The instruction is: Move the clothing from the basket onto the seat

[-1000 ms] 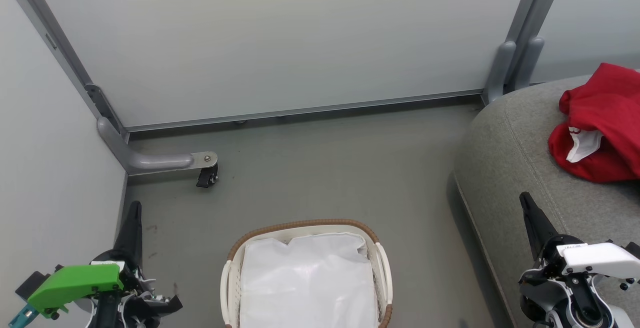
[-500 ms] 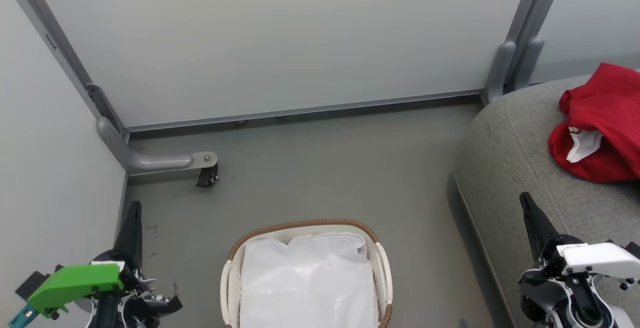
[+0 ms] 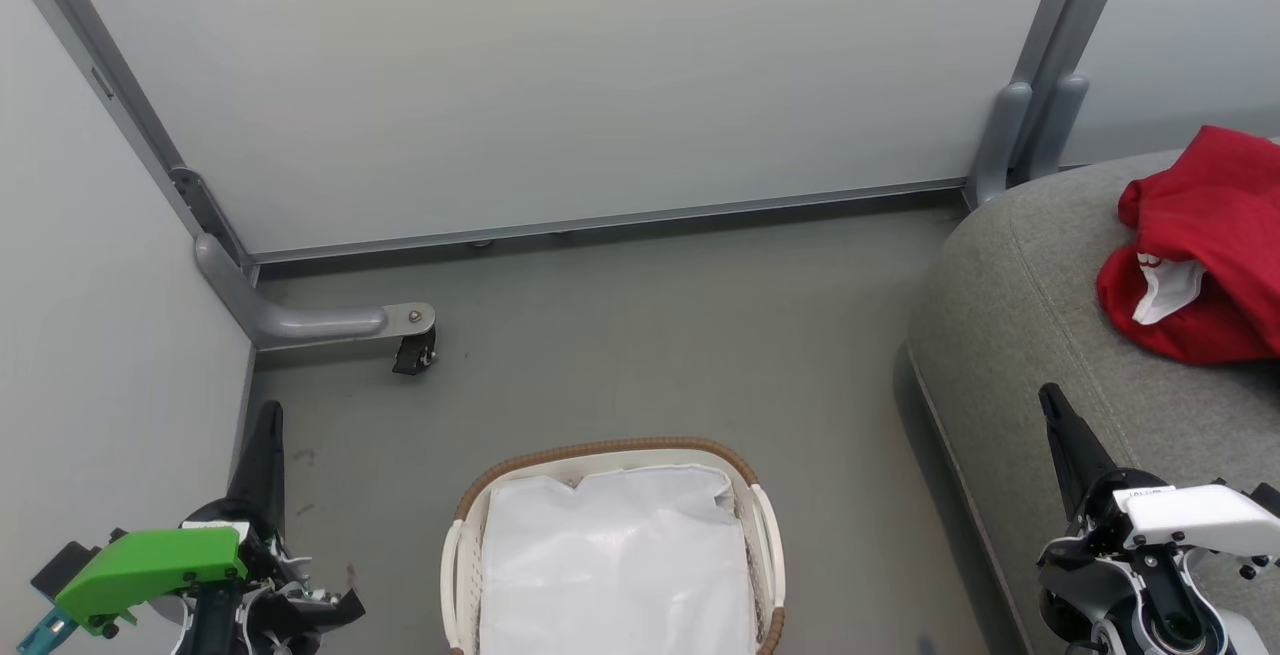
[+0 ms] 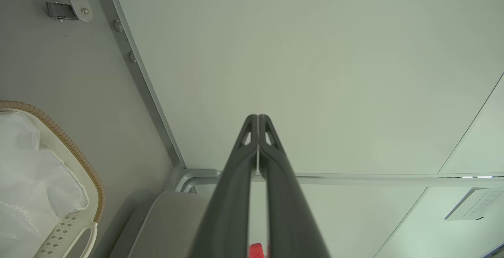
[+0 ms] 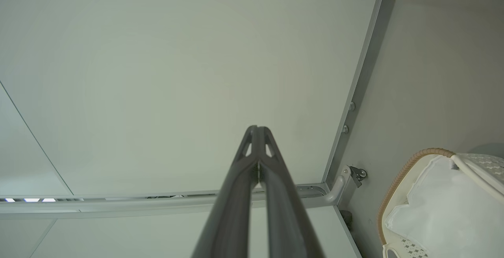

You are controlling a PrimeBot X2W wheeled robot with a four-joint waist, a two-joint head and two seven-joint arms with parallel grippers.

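The red clothing [image 3: 1205, 245] with a white panel lies bunched on the grey seat [image 3: 1020, 315] at the right of the head view; a sliver of that clothing [image 4: 256, 250] peeks between the fingers in the left wrist view. The white basket [image 3: 610, 450] with its brown rim stands on the floor at bottom centre, holding just its white liner [image 3: 615, 565]. My left gripper [image 3: 268, 415] is shut and empty at lower left, left of the basket. At lower right my right gripper [image 3: 1050, 400] is shut and empty over the seat's front edge, below the clothing.
Pale partition panels [image 3: 560, 85] wall in the floor behind and on the left. A grey panel foot with a caster [image 3: 412, 353] juts out on the floor left of the basket. Bare grey floor [image 3: 680, 335] lies between basket, panels and seat.
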